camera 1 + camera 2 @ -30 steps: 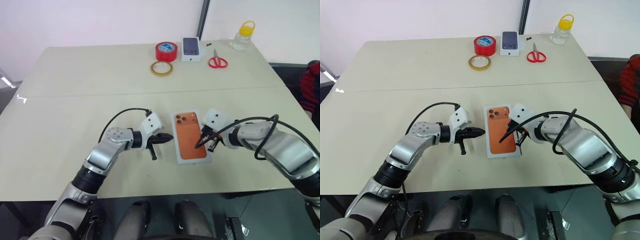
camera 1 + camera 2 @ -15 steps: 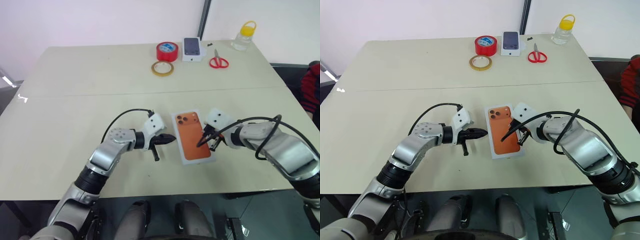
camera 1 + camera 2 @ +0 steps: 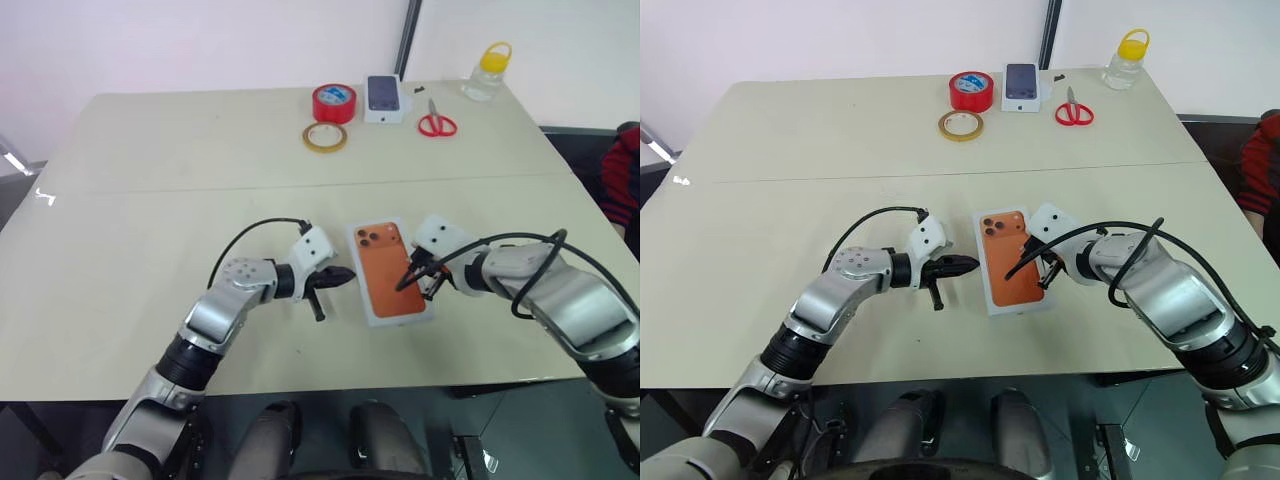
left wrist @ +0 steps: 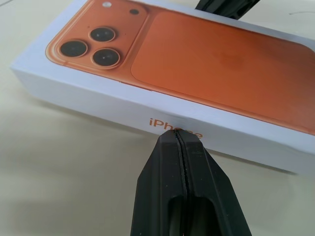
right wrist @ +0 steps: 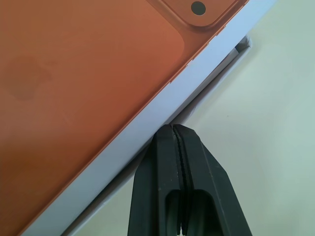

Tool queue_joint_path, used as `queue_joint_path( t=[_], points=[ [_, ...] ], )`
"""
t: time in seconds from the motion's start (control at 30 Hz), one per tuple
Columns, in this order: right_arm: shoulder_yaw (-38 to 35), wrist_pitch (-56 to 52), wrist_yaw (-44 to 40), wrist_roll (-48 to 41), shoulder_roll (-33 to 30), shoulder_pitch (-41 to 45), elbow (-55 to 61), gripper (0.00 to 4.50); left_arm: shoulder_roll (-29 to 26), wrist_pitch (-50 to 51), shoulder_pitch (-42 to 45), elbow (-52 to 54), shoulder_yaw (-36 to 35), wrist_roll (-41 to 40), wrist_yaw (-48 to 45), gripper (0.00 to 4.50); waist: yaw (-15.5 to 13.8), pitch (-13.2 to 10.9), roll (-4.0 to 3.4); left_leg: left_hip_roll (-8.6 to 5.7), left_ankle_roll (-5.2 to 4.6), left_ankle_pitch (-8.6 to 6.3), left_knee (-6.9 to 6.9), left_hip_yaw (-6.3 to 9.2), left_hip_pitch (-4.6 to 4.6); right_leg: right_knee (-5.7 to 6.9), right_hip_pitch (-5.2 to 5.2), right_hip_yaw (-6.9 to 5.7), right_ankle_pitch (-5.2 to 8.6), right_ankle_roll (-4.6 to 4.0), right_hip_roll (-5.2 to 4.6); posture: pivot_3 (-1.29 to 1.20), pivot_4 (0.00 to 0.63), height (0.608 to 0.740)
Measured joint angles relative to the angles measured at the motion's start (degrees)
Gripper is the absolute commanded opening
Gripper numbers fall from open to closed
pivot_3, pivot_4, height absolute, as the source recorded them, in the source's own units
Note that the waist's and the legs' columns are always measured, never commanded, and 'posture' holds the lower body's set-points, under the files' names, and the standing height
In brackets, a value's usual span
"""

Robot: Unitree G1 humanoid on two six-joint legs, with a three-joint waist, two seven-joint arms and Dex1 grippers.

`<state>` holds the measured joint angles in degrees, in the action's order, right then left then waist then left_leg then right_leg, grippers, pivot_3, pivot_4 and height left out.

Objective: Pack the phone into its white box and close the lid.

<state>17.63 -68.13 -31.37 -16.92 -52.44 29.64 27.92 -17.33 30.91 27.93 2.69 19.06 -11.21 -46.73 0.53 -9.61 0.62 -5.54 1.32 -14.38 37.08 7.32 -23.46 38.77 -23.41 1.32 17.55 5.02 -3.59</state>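
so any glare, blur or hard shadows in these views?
Left eye view: a bright glare patch on the table's left edge, otherwise even light, soft shadows. Left wrist view: the lid is sharp and the shut left pincer slightly soft, with a shadow beneath it. Right wrist view: dark shadow under the lid's overhanging edge beside the shut right pincer.

From my station I see a pale beige surface [image 3: 180, 200] made of two tabletops butted together, with a thin seam [image 3: 250, 187] running across where they meet. Behind it stands a plain wall [image 3: 200, 40] with a faint pink cast, and a dark vertical post [image 3: 405, 38] divides it from a whiter panel [image 3: 560, 40] on the right. Light is even and soft. Below the near edge the floor looks dark.
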Motion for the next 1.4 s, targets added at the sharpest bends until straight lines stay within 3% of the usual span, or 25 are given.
queue_joint_path(
  t=[1.4],
  points=[
    [-3.27, -2.18, 0.17, 1.02, 0.80, -2.92, 1.10, 0.03, 2.66, -2.68, 1.16, -3.04, -0.74, -0.09, 1.55, 0.00, 0.09, 0.00, 0.00, 0.00, 0.05, 0.03, 0.00, 0.00, 0.00, 0.03, -0.01, 0.01, 0.00, 0.01, 0.00, 0.00, 0.150, 0.740]
  ],
)
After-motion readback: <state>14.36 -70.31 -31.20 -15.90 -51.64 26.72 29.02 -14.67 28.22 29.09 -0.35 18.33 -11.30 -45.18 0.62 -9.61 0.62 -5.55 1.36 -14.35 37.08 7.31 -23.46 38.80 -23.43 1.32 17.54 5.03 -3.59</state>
